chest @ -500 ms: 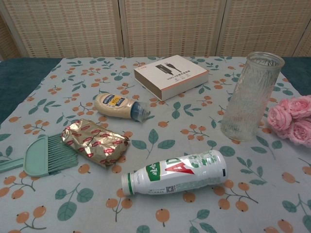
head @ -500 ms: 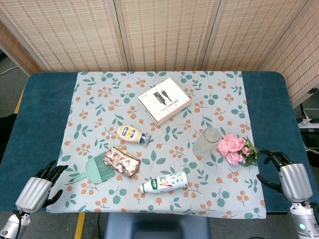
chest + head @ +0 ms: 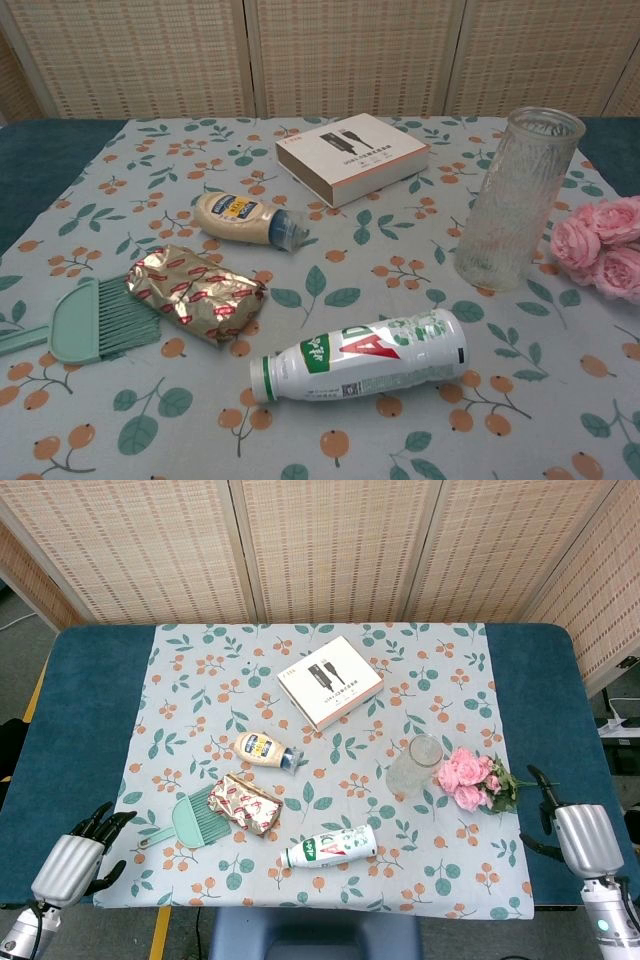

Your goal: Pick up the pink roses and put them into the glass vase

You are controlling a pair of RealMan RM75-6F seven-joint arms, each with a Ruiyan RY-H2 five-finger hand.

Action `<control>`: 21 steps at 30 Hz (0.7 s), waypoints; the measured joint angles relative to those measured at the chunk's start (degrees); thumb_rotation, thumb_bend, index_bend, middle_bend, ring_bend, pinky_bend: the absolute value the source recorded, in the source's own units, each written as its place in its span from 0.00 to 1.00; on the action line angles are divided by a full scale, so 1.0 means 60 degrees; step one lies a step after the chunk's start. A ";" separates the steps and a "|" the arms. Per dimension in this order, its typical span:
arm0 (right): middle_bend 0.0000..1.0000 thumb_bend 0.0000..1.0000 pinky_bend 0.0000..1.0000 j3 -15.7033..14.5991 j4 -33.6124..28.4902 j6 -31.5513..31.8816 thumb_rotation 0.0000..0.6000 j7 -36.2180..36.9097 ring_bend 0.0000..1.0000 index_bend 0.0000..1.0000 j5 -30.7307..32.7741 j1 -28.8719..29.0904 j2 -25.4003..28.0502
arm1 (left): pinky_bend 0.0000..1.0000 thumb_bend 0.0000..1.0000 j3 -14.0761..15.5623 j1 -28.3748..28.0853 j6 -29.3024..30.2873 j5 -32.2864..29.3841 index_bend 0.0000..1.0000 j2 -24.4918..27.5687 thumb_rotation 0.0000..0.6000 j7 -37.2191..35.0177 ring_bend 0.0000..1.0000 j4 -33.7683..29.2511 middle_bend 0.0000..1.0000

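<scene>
The pink roses [image 3: 466, 776] lie on the floral cloth at the right, blooms toward the glass vase [image 3: 414, 765], which stands upright just left of them. In the chest view the roses [image 3: 604, 257] show at the right edge beside the tall ribbed vase [image 3: 516, 200]. My right hand [image 3: 572, 830] is open near the table's front right corner, fingers pointing toward the roses' green leaves but apart from them. My left hand [image 3: 78, 852] hangs open at the front left corner, holding nothing. Neither hand shows in the chest view.
On the cloth lie a white cable box [image 3: 330, 682], a mayonnaise bottle [image 3: 266, 749], a foil snack packet [image 3: 248, 802], a green brush [image 3: 190, 820] and a toppled white drink bottle [image 3: 330, 847]. Woven screens [image 3: 330, 540] stand behind the table.
My right hand has shifted slightly to the right and down, away from the roses' leaves. The left hand and all objects stay where they were.
</scene>
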 measured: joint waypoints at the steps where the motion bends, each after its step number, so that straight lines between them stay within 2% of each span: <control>1: 0.79 0.00 1.00 0.0023 -0.0069 -0.0241 1.00 -0.0143 0.83 0.00 0.0211 0.0064 0.0032 | 0.28 0.35 -0.0002 0.0008 0.0044 0.0023 0.11 0.0007 1.00 0.0011 0.07 -0.0013 0.19; 8: 0.82 0.00 1.00 0.0453 0.0027 -0.2377 1.00 -0.0873 0.86 0.02 0.2102 0.0895 -0.0235 | 0.28 0.35 -0.0028 0.0078 0.0210 0.0024 0.11 0.0051 1.00 0.0037 0.07 -0.0083 0.19; 12: 0.83 0.00 1.00 0.0740 0.0609 -0.3798 1.00 -0.1263 0.87 0.07 0.3194 0.1708 -0.0826 | 0.28 0.35 -0.0075 0.0072 0.0129 -0.0133 0.11 0.0055 1.00 -0.0018 0.07 -0.0058 0.19; 14: 0.83 0.00 1.00 0.0872 0.0934 -0.4124 1.00 -0.1474 0.87 0.10 0.3597 0.2045 -0.1148 | 0.28 0.35 -0.0081 0.0074 0.0147 -0.0122 0.11 0.0062 1.00 -0.0052 0.07 -0.0048 0.19; 17: 0.83 0.00 1.00 0.1074 0.1319 -0.4584 1.00 -0.1864 0.87 0.16 0.4229 0.2484 -0.1537 | 0.28 0.35 -0.0071 0.0076 0.0173 -0.0071 0.11 0.0062 1.00 -0.0066 0.07 -0.0037 0.19; 21: 0.84 0.00 1.00 0.1265 0.1733 -0.5112 1.00 -0.2408 0.87 0.30 0.5042 0.2934 -0.2012 | 0.28 0.35 -0.0063 0.0074 0.0145 -0.0081 0.11 0.0054 1.00 -0.0058 0.07 -0.0030 0.19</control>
